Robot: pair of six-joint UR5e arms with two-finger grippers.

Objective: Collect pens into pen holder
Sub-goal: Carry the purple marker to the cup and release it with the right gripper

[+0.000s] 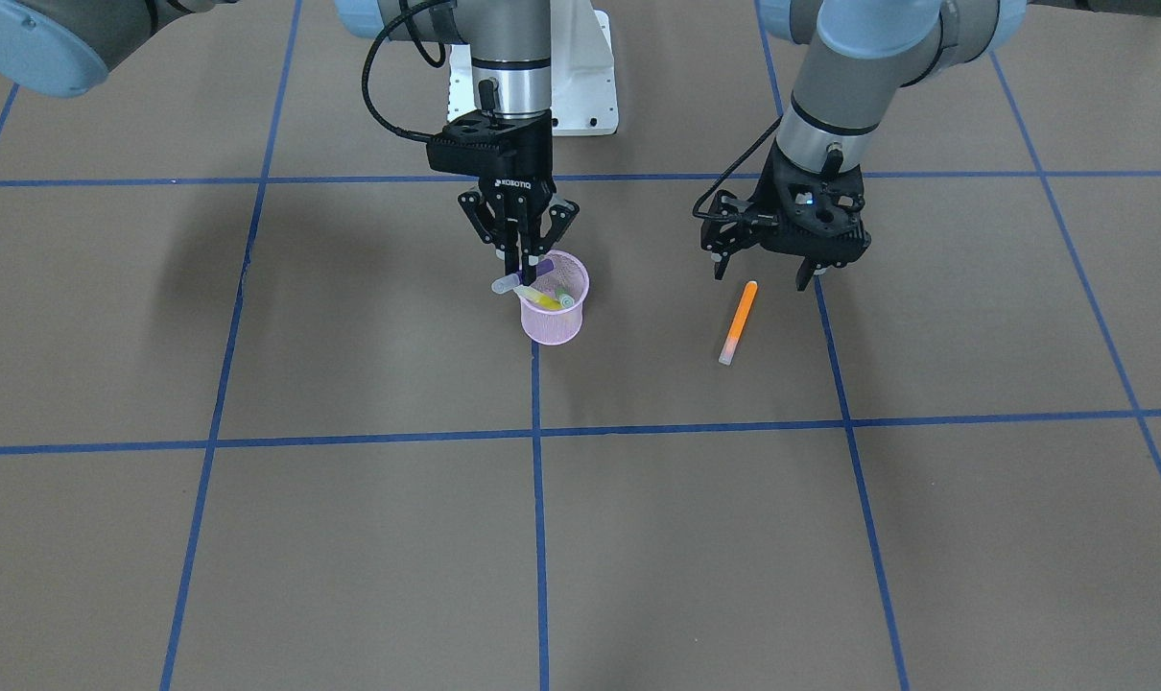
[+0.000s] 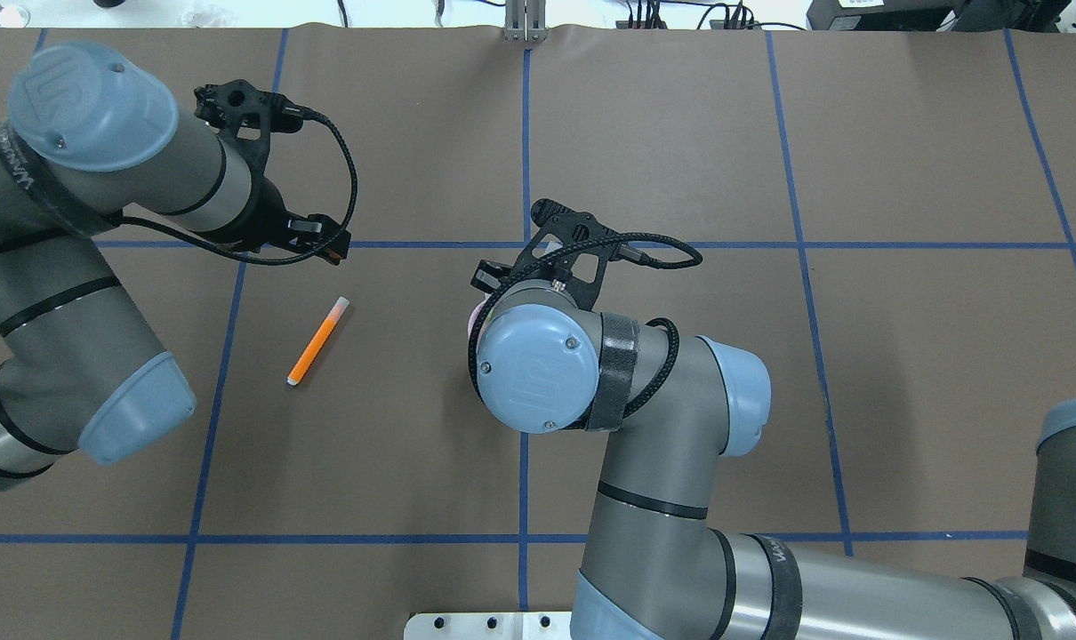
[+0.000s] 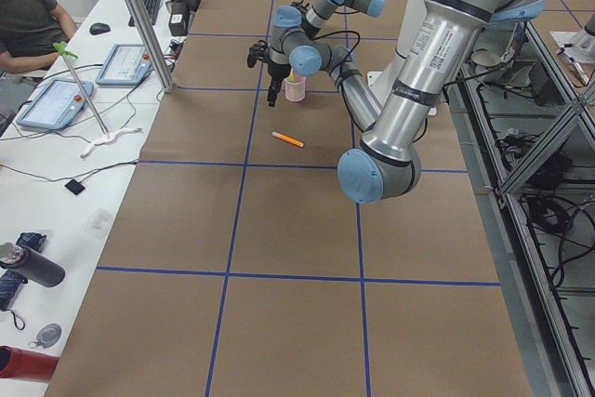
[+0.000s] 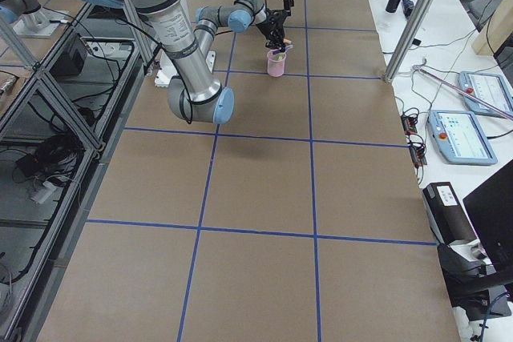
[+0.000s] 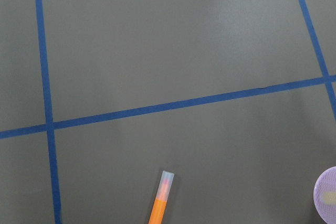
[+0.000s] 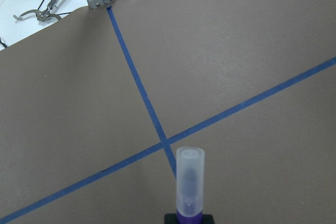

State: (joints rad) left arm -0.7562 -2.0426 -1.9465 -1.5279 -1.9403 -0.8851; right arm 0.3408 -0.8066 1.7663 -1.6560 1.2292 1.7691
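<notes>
The pink mesh pen holder (image 1: 554,321) stands near the table's middle, with a yellow pen (image 1: 545,301) and a green pen (image 1: 564,297) inside. My right gripper (image 1: 519,273) is right over its rim, shut on the purple pen (image 1: 543,266), which lies tilted across the opening; its pale cap shows low in the right wrist view (image 6: 189,184). The orange pen (image 1: 738,321) lies flat on the table and also shows in the overhead view (image 2: 317,342). My left gripper (image 1: 763,274) hovers open just behind it. In the overhead view the right arm hides the holder.
Brown paper covers the table (image 1: 350,537), marked with blue tape grid lines. The robot's white base plate (image 1: 590,86) is behind the holder. In the left side view, tablets (image 3: 58,99) and a seated person (image 3: 28,16) are to the left of the table.
</notes>
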